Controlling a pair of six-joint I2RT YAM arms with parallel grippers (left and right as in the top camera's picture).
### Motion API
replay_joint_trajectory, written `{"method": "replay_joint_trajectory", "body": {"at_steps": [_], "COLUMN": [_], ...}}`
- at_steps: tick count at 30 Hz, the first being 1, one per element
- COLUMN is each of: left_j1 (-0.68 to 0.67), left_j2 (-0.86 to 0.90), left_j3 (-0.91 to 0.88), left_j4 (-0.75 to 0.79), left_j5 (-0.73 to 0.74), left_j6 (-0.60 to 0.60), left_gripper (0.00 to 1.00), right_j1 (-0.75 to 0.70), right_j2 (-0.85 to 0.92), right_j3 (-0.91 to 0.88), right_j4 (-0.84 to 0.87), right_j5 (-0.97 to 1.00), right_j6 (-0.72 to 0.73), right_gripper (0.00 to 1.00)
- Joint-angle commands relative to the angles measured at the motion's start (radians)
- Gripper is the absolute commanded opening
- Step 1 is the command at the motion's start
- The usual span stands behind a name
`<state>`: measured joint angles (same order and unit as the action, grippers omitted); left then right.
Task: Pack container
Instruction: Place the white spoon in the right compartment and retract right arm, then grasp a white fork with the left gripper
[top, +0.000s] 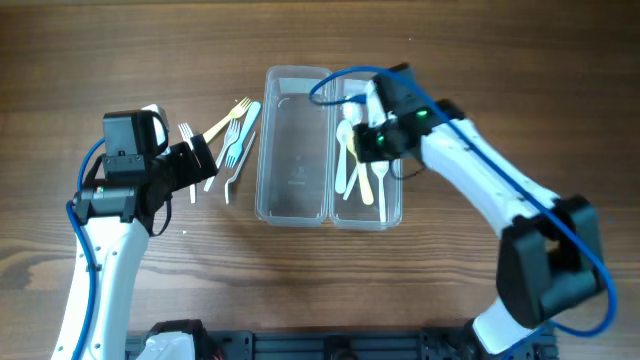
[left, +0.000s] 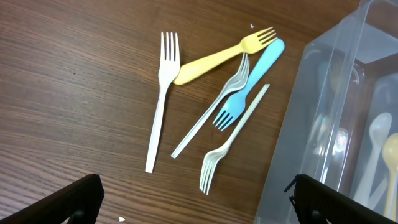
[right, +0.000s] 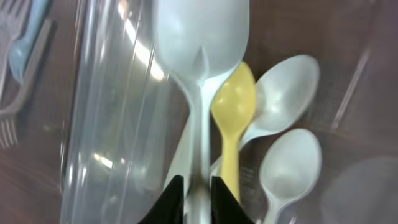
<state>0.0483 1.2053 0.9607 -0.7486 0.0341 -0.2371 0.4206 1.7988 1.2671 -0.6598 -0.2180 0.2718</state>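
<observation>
Container (top: 295, 150) of clear plastic is standing in the middle of the wooden surface (top: 520, 70), with two long compartments side by side. The compartment on the right arm's side is holding several spoons, among them a yellow spoon (right: 235, 99). The right pincer (right: 199, 200) is hanging over it, its jaws narrow on both sides of the handle of a white spoon (right: 202, 37); whether they are pressing it, I cannot tell. The left pincer (left: 199, 205) is standing wide, gripping nothing, above the forks lying near the container: a yellow fork (left: 217, 59), a blue fork (left: 249, 84) and three white forks (left: 160, 99).
</observation>
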Motion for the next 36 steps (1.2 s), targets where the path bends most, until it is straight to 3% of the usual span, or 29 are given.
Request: {"method": "replay_joint_trajectory", "body": {"at_steps": [1, 4, 6, 10, 15, 17, 20, 23, 25, 30, 34, 36], "left_j1": [0.006, 0.006, 0.006, 0.006, 0.006, 0.002, -0.031, -0.091, -0.098, -0.043, -0.02, -0.02], "left_j2": [0.001, 0.001, 0.001, 0.001, -0.001, -0.001, 0.007, 0.068, 0.136, 0.367, 0.547, 0.627], "left_j3": [0.018, 0.018, 0.018, 0.018, 0.035, 0.086, 0.213, 0.356, 0.409, 0.427, 0.427, 0.427], "left_j4": [0.003, 0.002, -0.018, -0.016, -0.027, -0.051, -0.099, -0.167, -0.195, -0.228, -0.243, -0.237], "left_j5": [-0.002, 0.019, 0.127, 0.288, 0.333, 0.332, 0.253, -0.038, -0.126, -0.103, -0.077, -0.079], "left_j6": [0.02, 0.016, 0.013, 0.013, 0.013, 0.013, 0.014, 0.035, 0.076, 0.105, 0.158, 0.214], "left_gripper": [1.0, 1.0, 1.0, 1.0, 0.99, 0.92, 0.86, 0.86, 0.85, 0.84, 0.68, 0.71], "right_j1": [0.002, -0.013, -0.054, -0.204, -0.436, -0.505, -0.552, -0.555, -0.555, -0.555, -0.555, -0.555], "right_j2": [-0.019, -0.081, -0.171, -0.332, -0.393, -0.385, -0.368, -0.336, -0.319, -0.304, -0.304, -0.304], "right_j3": [0.023, 0.072, 0.093, 0.093, 0.093, 0.077, 0.05, 0.05, 0.05, 0.05, 0.05, 0.05], "right_j4": [0.028, 0.02, 0.028, 0.002, -0.113, -0.143, -0.15, -0.162, -0.173, -0.208, -0.224, -0.224], "right_j5": [0.024, 0.027, 0.027, 0.027, 0.027, 0.028, 0.027, 0.027, 0.026, 0.023, 0.024, 0.024], "right_j6": [0.01, -0.014, -0.012, -0.011, -0.048, -0.063, -0.062, -0.061, -0.06, -0.06, -0.062, -0.062], "right_gripper": [0.4, 0.58, 0.64, 0.71, 0.75, 0.76, 0.84, 0.89, 0.9, 0.9, 0.9, 0.96]}}
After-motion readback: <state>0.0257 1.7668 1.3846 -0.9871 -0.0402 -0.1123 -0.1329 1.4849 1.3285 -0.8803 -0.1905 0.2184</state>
